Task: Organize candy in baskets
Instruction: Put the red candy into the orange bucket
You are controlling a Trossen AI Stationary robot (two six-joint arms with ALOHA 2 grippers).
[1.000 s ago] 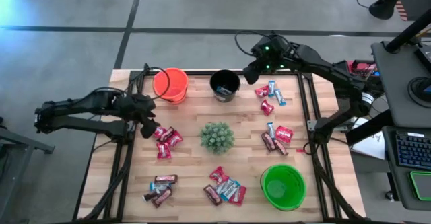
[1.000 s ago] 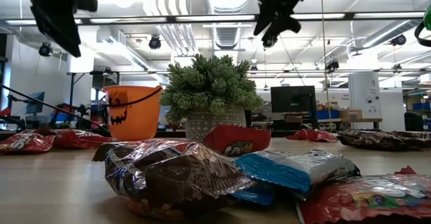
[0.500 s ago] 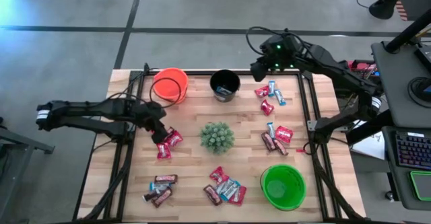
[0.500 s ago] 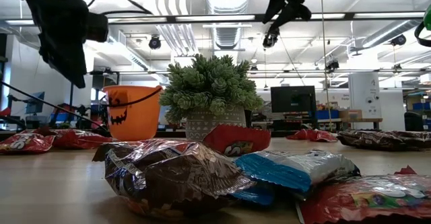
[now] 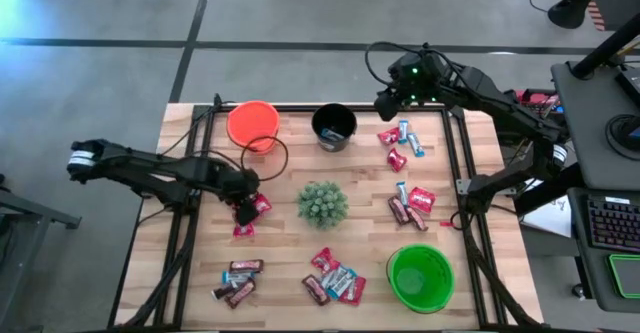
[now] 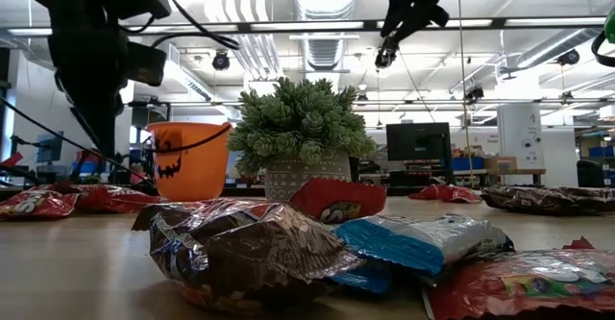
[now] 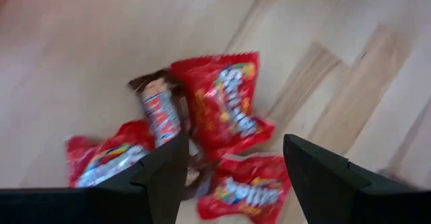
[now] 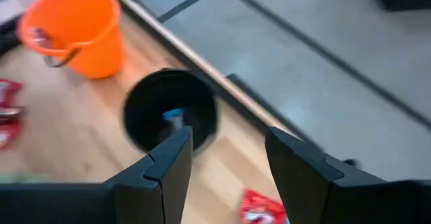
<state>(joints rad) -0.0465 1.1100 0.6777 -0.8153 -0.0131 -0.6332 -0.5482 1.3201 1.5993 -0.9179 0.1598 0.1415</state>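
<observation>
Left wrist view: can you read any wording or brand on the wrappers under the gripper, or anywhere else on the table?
"Skittles": on the big red wrapper below the open left gripper, blurred but just legible.
Brown bar beside it: lettering too blurred to read.
Other red wrappers: "Skittles" on the lower one, print unreadable on the left one.
Orange basket: a jack-o'-lantern face, no words.
Low-view foreground wrappers: no legible text.

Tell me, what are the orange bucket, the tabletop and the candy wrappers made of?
The orange bucket looks like smooth moulded plastic, evenly coloured, with a thin wire-like handle. The tabletop seems to be pale wood: plank seams and grain show. The candy wrappers look like thin shiny foil or plastic film; they crinkle and catch the light.
</observation>
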